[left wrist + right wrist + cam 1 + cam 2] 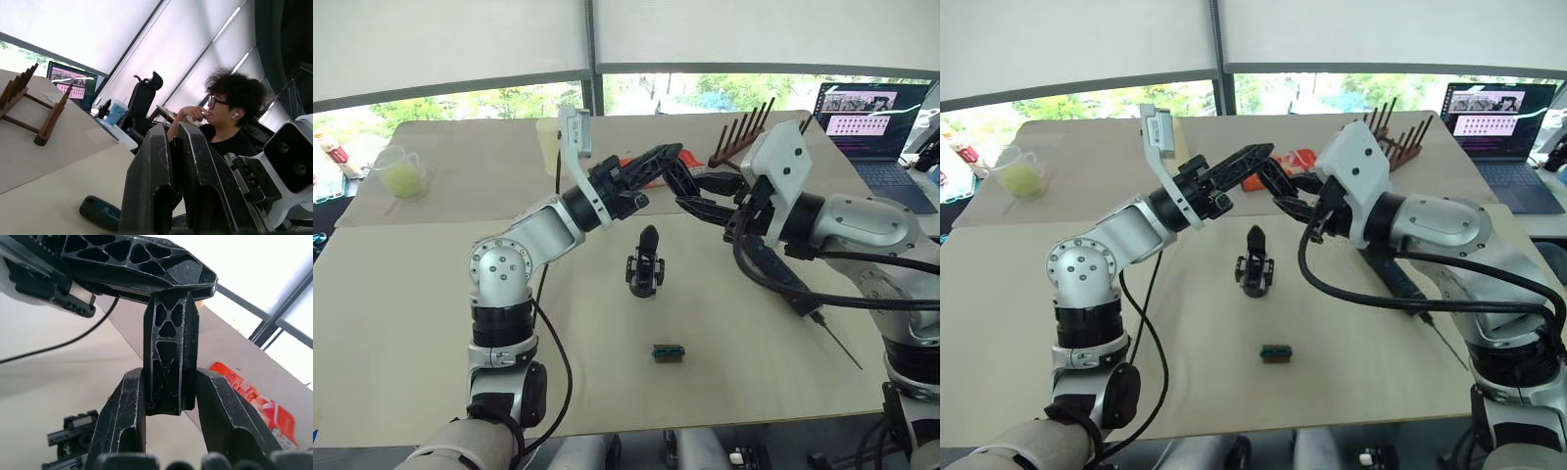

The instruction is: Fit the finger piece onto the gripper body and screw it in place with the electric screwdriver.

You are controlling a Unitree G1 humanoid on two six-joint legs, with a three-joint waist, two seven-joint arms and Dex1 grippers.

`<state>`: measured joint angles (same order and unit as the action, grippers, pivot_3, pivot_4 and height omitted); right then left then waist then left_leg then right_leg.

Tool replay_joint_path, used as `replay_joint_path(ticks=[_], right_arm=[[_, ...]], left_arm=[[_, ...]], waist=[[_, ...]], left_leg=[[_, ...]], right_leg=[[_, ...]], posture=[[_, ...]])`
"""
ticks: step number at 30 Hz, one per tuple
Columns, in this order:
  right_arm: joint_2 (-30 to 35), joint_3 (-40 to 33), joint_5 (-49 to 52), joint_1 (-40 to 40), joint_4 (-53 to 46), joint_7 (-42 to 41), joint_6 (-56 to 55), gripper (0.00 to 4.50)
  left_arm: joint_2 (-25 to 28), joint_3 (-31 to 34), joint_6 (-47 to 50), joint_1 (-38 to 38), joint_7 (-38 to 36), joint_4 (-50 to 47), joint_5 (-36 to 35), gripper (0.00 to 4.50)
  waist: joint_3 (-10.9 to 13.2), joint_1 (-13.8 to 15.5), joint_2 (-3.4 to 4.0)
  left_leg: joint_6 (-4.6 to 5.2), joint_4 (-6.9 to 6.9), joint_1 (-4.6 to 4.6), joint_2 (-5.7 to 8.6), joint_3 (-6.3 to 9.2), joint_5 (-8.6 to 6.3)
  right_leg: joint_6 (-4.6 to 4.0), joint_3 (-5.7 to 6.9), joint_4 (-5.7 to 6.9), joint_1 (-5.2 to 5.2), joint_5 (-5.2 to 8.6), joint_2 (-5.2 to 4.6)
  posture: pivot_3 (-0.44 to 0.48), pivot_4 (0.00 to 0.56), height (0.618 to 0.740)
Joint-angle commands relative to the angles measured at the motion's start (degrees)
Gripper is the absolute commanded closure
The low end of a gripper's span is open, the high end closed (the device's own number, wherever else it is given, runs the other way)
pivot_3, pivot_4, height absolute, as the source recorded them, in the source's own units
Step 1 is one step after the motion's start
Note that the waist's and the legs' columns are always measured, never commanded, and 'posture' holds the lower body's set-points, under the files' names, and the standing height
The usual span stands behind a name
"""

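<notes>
The finger piece (pixel 169 364) is a black plastic wedge with a lattice of triangular cut-outs. It is held in the air above the middle of the surface (pixel 431 333), where the two arms meet. The right gripper (pixel 168 396) has its jaws opening around the piece's lower end, and the left gripper (pixel 668 157) has its jaws clamped shut on the upper end.

The gripper body (pixel 645 264) stands upright on the surface below the two grippers, apart from them, its one pointed black finger sticking up. The electric screwdriver (pixel 781 276) lies on the surface under the right arm, partly hidden by the arm and its cable, with its thin metal bit (pixel 842 346) pointing toward the near edge. A small green-brown block (pixel 668 352) lies nearer than the gripper body.

Farther back are an orange packet (pixel 1291 163), partly hidden behind the grippers, and a wooden rack (pixel 744 137) with upright pegs. A clear measuring cup (pixel 401 173) holding something yellow-green stands at the far left, and an open laptop (pixel 873 117) at the far right.

The right wrist view shows the lattice and the grip up close, with the gripper body's top in a corner. The left wrist view shows a seated person (pixel 230 115) with glasses and an earbud, an office chair (pixel 144 105), the rack and the laptop.
</notes>
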<state>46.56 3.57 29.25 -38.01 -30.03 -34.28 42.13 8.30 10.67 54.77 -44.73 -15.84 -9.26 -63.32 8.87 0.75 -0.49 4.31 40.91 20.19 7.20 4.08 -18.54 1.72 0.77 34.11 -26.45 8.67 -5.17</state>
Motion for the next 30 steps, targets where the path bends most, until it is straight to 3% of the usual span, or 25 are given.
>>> replay_joint_path(ticks=[1,3,7,10,13,16,20,30], right_arm=[[1.0,-1.6,-1.4,-0.5,-2.4,-2.4,-2.8,2.36],[1.0,-2.6,-0.5,-1.3,-2.3,-3.5,-1.8,1.69],[1.9,-6.5,10.1,-4.8,0.7,-10.1,5.4,0.31],[2.3,-9.9,25.2,-9.1,7.8,-16.5,17.2,0.31],[3.4,-8.7,28.7,-10.0,10.9,-20.6,21.3,0.31],[2.2,-7.0,29.0,-10.5,13.3,-20.7,23.2,1.14],[0.4,-5.0,26.9,-11.2,14.2,-20.5,21.9,2.51],[-2.8,-3.9,24.8,-11.6,14.1,-20.8,20.4,2.51]], left_arm=[[1.8,-2.5,-0.7,-2.3,-4.6,0.9,1.6,4.5],[3.6,-3.8,-0.9,-3.2,-8.0,2.1,2.9,4.5],[10.3,-8.5,-1.2,-6.4,-21.9,4.8,6.4,4.5],[17.4,-12.6,-0.6,-9.5,-38.0,7.0,7.8,4.5],[21.0,-15.7,-0.7,-11.7,-47.2,9.2,9.7,4.5],[21.7,-17.8,-2.6,-12.9,-51.7,10.6,12.9,4.5],[20.0,-17.5,-4.2,-13.3,-52.1,11.9,15.1,4.5],[18.8,-15.7,-3.4,-13.2,-51.8,11.8,15.9,4.5]], waist=[[0.0,0.0,0.0],[0.0,-0.1,0.0],[0.0,-0.1,0.0],[0.0,-0.4,0.0],[0.0,-0.4,0.01],[0.0,-0.3,0.01],[0.0,-0.2,0.01],[0.0,-0.2,0.01]], left_leg=[[0.0,0.0,0.0,0.0,0.0,0.0],[0.0,0.01,0.0,0.0,0.0,0.0],[-0.01,-0.01,0.0,-0.01,0.0,0.01],[0.0,-0.06,0.01,-0.02,0.0,0.01],[0.01,-0.11,0.01,-0.03,0.02,0.0],[0.02,-0.1,0.02,-0.03,0.05,0.0],[0.03,-0.07,0.04,-0.04,0.05,0.0],[0.02,-0.06,0.11,-0.04,0.05,0.0]], right_leg=[[0.0,0.0,0.0,0.0,0.0,0.0],[0.0,0.0,0.0,0.01,0.0,0.0],[-0.01,0.0,0.02,-0.03,0.0,0.01],[-0.03,0.0,-0.04,-0.02,-0.01,0.0],[-0.06,0.0,-0.07,-0.02,-0.01,-0.07],[-0.06,0.0,-0.06,-0.01,-0.01,-0.16],[-0.06,-0.03,-0.04,-0.02,-0.01,-0.25],[-0.06,-0.01,0.0,-0.16,-0.01,-0.25]], posture=[[0.0,0.15,0.74],[0.0,0.15,0.74],[0.0,0.15,0.74],[0.0,0.15,0.74],[0.0,0.15,0.74],[0.0,0.15,0.74],[0.0,0.15,0.74],[0.0,0.15,0.74]])
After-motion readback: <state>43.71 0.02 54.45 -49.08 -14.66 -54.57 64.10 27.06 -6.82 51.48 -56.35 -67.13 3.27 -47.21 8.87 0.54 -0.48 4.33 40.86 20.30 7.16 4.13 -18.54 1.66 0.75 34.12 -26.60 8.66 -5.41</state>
